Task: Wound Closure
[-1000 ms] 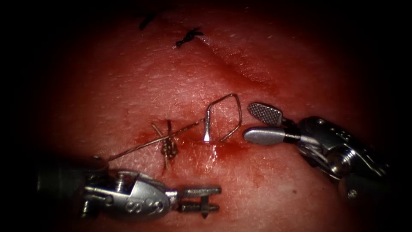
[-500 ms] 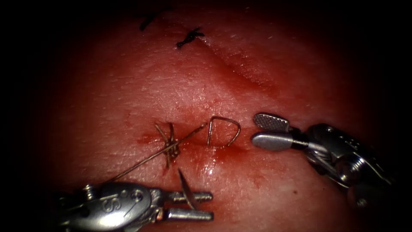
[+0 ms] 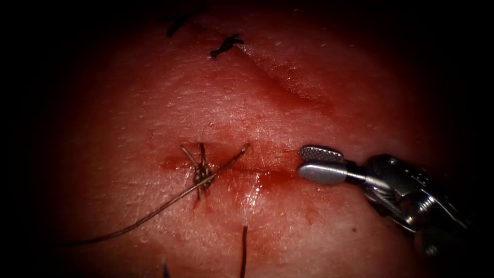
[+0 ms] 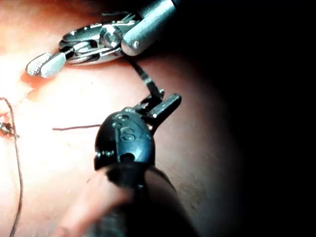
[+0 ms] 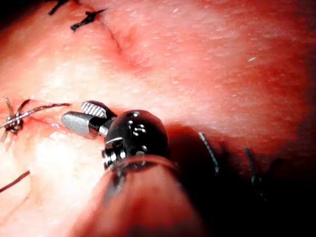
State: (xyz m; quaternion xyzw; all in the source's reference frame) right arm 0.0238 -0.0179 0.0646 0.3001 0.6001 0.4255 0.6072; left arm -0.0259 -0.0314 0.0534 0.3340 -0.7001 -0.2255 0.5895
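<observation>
The needle (image 4: 145,76) is out of the tissue (image 3: 231,103), pinched near one end by my left pincer (image 4: 165,103), well off from the knot (image 3: 203,174); I can't tell where along its curve. That grip shows in the left wrist view. The thread (image 3: 154,211) leaves the cut (image 3: 257,164) just right of the knot, crosses it and runs away down-left. My right pincer (image 3: 303,160) sits further right of the knot along the cut, slightly spread and holding nothing, with bare tissue open between. Red fluid (image 3: 275,179) pools right of the knot, beside that pincer.
</observation>
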